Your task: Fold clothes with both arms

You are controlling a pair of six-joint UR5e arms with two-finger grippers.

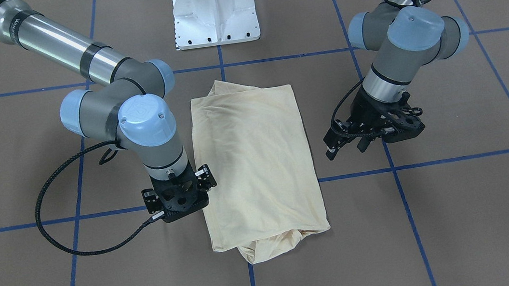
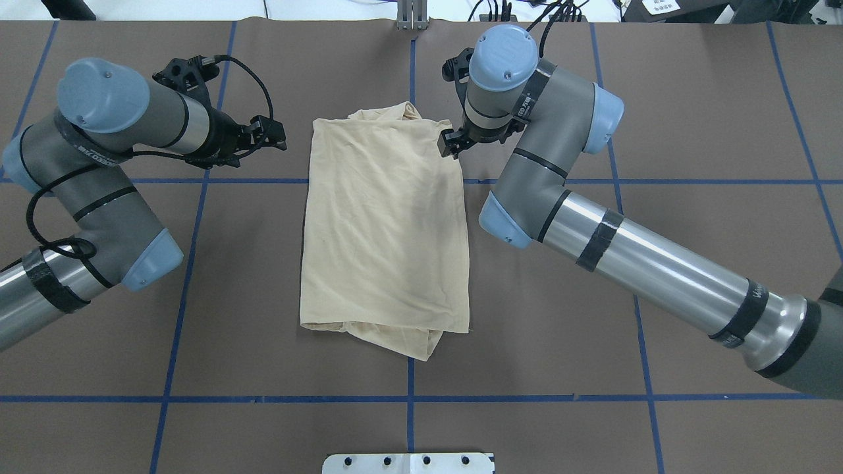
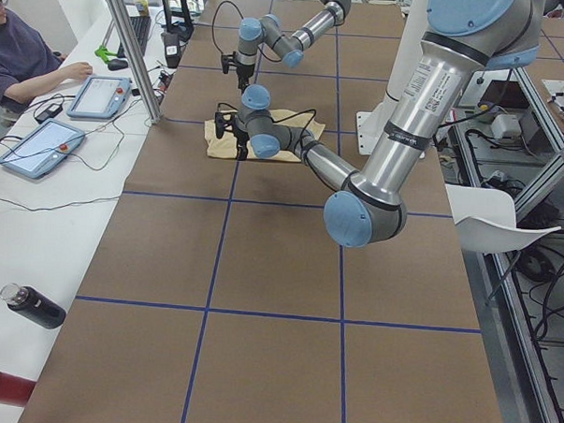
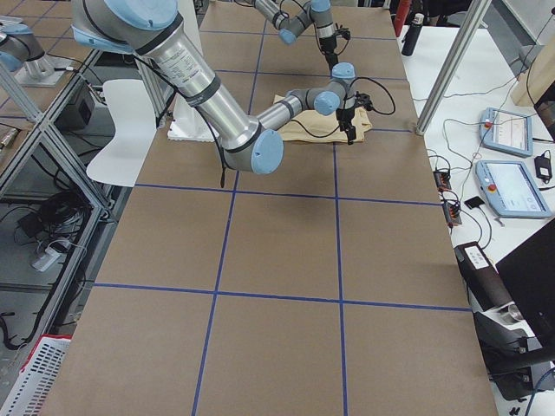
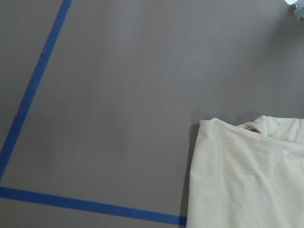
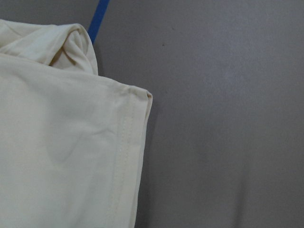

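Shirt (image 2: pixel 385 224) lies in the middle of the bench (image 2: pixel 658 99), folded into one long rectangle. Its long axis runs straight out from the robot's base towards the far side. Both arms reach to the far end of it, one at each corner.

The right hand (image 2: pixel 450 143) points down right at the far right corner, over the cloth's edge. It isn't touching, and its fingers stand wide open. The left hand (image 1: pixel 345 149) is tilted in towards the far left corner but hangs off to the side of it, with bare bench between. Its two fingers are spread and hold nothing. So the right is the nearer of the two; the left has some way to close before both can, I'd guess, lift that far end and bring it back along the long axis.

The knit is pale cream-yellow, plain side up, thin and lightly wrinkled. A bunched bit pokes out at the far end, and a lower layer sticks out past the edge at the near end — not quite a clean rectangle.
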